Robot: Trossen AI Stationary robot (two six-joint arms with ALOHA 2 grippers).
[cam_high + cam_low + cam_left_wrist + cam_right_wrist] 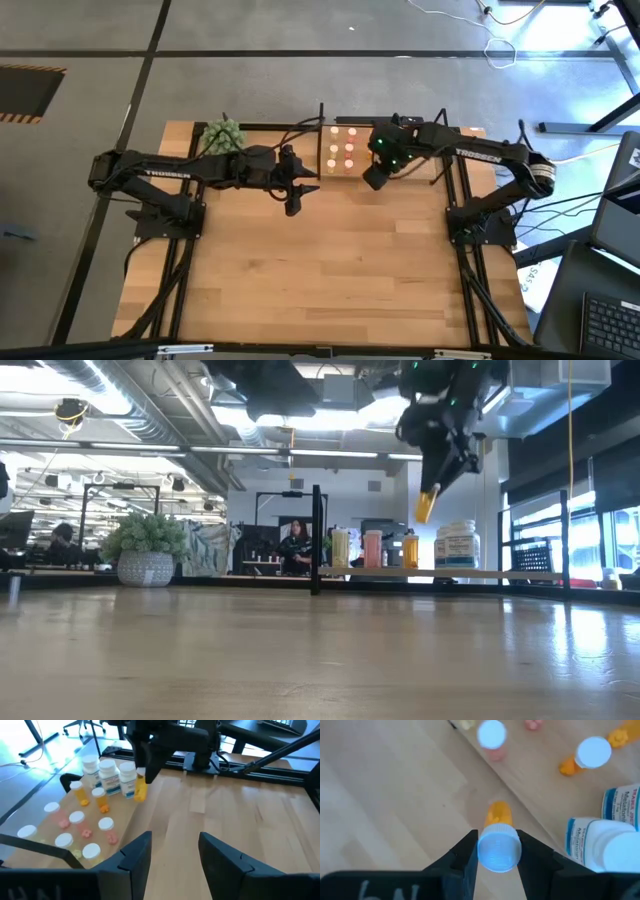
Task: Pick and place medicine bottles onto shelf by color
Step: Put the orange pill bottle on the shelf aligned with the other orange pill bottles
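Orange bottle with a white cap, clamped at the cap in the right pincer, hanging body-down and slightly tilted in the air just off the shelf's near edge, toward the worktop's far edge. Orange-bodied bottles already standing on the shelf close by, so probably only a short carry over the edge, long axis kept upright. Left pincer empty, spread apart, parked above the worktop beside the shelf.

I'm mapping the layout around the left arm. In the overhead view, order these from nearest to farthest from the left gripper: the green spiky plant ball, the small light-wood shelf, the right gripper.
From the left gripper, open over bare table:
1. The small light-wood shelf, just to its right, toward the far edge.
2. The green spiky plant ball and the right gripper holding the orange bottle: too close to call, on opposite sides.
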